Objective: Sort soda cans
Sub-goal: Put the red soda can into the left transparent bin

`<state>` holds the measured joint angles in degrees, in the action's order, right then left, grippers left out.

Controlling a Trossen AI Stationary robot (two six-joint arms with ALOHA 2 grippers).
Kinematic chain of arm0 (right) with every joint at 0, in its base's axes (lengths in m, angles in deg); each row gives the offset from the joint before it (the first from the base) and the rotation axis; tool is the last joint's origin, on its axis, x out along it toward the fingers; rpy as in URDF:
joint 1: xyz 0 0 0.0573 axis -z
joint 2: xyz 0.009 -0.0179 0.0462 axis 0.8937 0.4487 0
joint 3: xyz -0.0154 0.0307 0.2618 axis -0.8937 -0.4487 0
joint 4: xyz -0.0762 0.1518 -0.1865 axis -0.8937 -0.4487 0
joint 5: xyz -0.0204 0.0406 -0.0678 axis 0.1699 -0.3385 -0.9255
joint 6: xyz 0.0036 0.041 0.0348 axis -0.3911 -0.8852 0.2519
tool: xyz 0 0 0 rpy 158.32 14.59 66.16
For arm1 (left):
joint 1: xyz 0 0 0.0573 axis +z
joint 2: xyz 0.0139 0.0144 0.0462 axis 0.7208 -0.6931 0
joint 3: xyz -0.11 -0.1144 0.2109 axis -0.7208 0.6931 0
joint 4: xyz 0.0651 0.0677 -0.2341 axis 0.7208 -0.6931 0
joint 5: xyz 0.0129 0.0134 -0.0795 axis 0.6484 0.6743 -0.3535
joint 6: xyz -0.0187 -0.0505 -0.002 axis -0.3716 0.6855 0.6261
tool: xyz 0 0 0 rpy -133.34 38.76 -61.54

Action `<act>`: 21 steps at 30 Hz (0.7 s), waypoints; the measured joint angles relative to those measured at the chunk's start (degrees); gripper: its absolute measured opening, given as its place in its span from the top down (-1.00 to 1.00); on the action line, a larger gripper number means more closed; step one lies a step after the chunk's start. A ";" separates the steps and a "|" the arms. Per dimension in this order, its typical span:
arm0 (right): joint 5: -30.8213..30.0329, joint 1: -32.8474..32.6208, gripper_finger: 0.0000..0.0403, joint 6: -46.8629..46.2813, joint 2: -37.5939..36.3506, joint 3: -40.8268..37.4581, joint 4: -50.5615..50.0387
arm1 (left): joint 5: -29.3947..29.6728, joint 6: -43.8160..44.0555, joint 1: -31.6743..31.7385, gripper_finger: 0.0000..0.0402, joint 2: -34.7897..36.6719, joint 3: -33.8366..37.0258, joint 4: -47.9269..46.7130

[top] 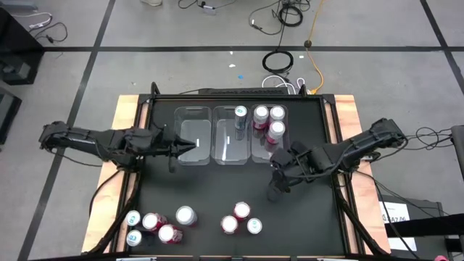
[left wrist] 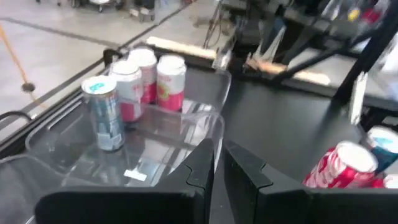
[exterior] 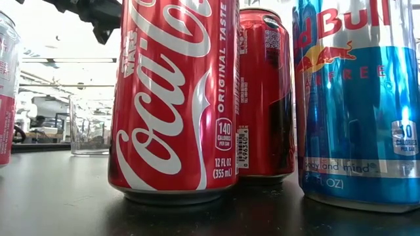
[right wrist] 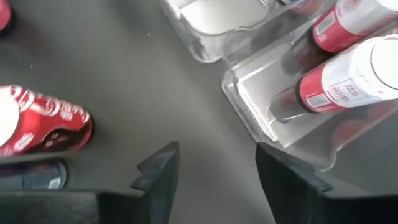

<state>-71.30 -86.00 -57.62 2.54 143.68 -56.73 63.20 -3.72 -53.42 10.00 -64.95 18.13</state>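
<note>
Three clear bins stand side by side at the table's far middle. The middle bin (top: 230,138) holds one blue can (top: 240,114); the right bin (top: 255,145) holds three pink cans (top: 275,130). The left bin (top: 193,134) has nothing in it. Several red, blue and pink cans (top: 168,233) stand upright along the near edge, with three more (top: 241,210) near the middle. My left gripper (top: 190,144) is shut and hovers over the left bin, seen close in its wrist view (left wrist: 219,168). My right gripper (top: 277,181) is open just near of the right bin, over bare table (right wrist: 217,165).
The low view is filled by a red Coca-Cola can (exterior: 174,98), a second red can (exterior: 266,92) and a blue Red Bull can (exterior: 357,98). Bare black table (top: 217,181) lies between bins and near cans. Wooden edges (top: 127,116) flank the mat.
</note>
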 joint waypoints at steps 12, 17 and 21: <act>-10.72 -8.44 0.25 2.37 -0.15 -3.52 4.99 | 4.56 0.15 -6.00 0.79 -13.44 -11.29 -2.69; -9.07 -10.49 0.33 4.44 -0.17 -11.85 15.54 | 4.74 0.58 -7.57 0.79 -18.75 -17.38 -7.48; -5.18 -11.24 0.40 4.54 -0.57 -16.58 20.80 | 4.27 0.66 -9.18 0.79 -24.19 -22.42 -11.76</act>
<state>-76.48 -97.24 -53.07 1.98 127.10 -35.93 67.48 -3.06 -62.60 -14.19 -87.37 6.37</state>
